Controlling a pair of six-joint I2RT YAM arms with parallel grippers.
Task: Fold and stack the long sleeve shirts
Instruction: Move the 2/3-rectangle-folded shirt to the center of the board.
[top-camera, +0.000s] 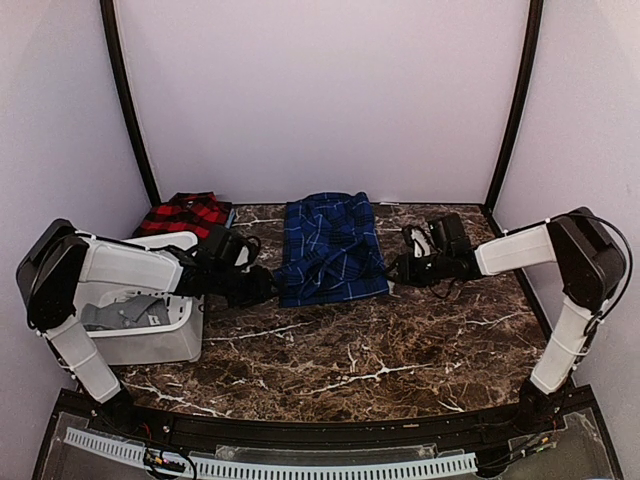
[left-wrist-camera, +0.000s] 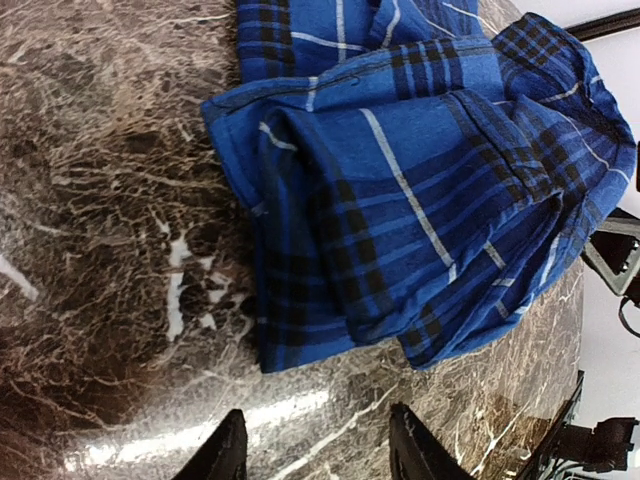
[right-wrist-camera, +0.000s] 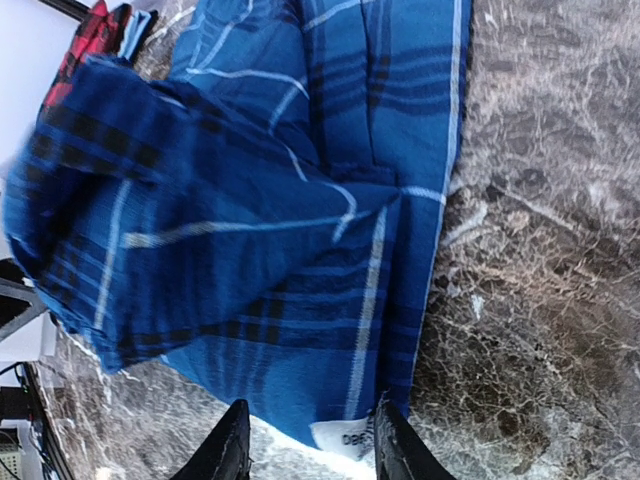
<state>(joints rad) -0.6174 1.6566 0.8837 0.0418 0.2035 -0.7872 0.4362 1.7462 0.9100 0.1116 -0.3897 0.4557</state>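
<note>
Overhead: blue shirt (top-camera: 330, 250) lies folded at the middle of the table (top-camera: 350, 370); red shirt (top-camera: 185, 213) sits folded at back left, behind a white bin (top-camera: 150, 345). Left gripper (top-camera: 262, 285) is at the blue shirt's left edge, right gripper (top-camera: 395, 268) at its right edge.
Left wrist: fingers apart over bare marble, just short of the cloth.
Right wrist: fingers apart, straddling the hem by a white label (right-wrist-camera: 350, 437).

A lab test booth. Plain white walls (top-camera: 320, 90) and black poles (top-camera: 128, 100) box in a marble-look tabletop (top-camera: 350, 360), a cable duct (top-camera: 270, 465) along its near edge.
</note>
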